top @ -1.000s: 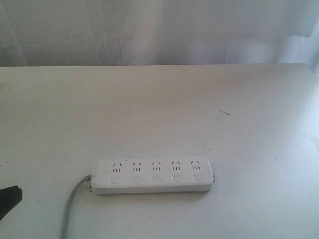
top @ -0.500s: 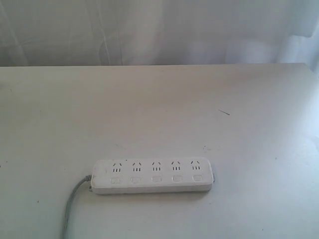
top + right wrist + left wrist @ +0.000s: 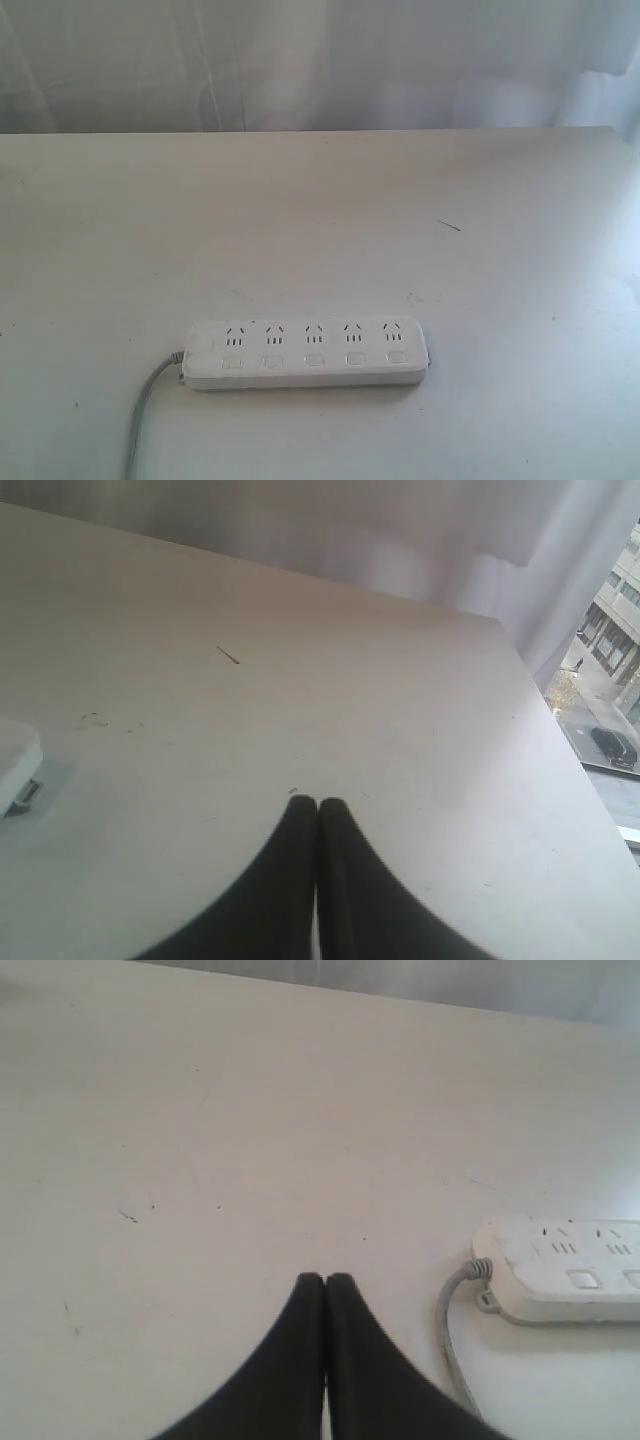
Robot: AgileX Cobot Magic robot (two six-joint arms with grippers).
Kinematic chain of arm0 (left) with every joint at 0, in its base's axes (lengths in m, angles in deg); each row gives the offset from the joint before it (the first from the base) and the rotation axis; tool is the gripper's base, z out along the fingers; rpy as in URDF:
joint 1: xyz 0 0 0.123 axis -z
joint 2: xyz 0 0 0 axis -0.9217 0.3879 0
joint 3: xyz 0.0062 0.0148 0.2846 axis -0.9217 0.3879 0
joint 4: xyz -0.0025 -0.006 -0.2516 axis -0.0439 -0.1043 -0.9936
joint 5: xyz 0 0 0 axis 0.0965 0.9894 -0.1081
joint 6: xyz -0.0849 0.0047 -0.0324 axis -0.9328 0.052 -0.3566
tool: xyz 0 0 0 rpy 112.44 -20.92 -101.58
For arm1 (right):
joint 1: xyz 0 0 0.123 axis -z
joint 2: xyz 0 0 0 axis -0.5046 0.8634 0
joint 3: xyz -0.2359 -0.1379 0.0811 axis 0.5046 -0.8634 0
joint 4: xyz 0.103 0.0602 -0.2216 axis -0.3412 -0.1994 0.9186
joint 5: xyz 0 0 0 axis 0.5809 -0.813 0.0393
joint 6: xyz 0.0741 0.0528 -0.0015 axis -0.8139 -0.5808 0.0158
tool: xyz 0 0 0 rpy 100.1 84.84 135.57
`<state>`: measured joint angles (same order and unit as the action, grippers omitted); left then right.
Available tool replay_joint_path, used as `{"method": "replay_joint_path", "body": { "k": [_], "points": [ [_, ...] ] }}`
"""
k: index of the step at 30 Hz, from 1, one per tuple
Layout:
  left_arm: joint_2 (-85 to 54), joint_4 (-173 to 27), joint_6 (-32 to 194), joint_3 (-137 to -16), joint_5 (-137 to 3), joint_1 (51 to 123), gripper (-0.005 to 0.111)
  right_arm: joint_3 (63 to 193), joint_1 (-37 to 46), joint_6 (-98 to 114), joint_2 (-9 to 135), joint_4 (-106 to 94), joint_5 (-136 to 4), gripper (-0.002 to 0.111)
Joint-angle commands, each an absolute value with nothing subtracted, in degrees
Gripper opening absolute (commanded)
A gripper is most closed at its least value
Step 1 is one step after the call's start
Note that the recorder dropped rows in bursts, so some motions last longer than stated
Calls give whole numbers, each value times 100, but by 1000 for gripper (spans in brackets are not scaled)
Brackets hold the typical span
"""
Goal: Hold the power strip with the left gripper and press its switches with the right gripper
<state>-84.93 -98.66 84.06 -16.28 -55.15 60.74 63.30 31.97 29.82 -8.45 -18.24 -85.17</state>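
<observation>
The white power strip [image 3: 306,353] lies flat near the table's front, its five small switches [image 3: 314,360] in a row below the sockets. Its grey cord [image 3: 143,415] runs off the left end toward the front edge. Neither arm shows in the exterior view. In the left wrist view my left gripper [image 3: 325,1279] is shut on nothing, well apart from the strip's cord end [image 3: 560,1268]. In the right wrist view my right gripper [image 3: 317,802] is shut and empty above bare table, with only a corner of the strip [image 3: 15,765] at the frame's edge.
The white table [image 3: 320,220] carries a small dark scratch [image 3: 449,225] right of centre. A pale curtain [image 3: 320,60] hangs behind the far edge. The table's right edge [image 3: 560,740] borders a window with a street view.
The dark tip of the left gripper, seen at the lower left of the exterior view a second ago, has withdrawn out of frame. The power strip has not moved.
</observation>
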Motion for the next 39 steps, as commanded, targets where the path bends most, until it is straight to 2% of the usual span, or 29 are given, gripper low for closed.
{"method": "replay_joint_path", "body": {
  "k": [1, 21, 27, 39],
  "points": [
    [-8544, -10019, 8420, -1605, -5380, 6058, 0, 6298, 3231, 2963, -874, -1833, -8518, 0],
    [-8544, -9913, 8402, -1605, -5391, 6387, 0, 6298, 3231, 2963, -874, -1833, -8518, 0],
    [-8544, -8291, 6702, -1605, -5538, 6387, 0, 6298, 3231, 2963, -874, -1833, -8518, 0],
    [-8544, -7426, 5411, -1605, -5490, 6387, 0, 6298, 3231, 2963, -874, -1833, -8518, 0]
  ]
}}
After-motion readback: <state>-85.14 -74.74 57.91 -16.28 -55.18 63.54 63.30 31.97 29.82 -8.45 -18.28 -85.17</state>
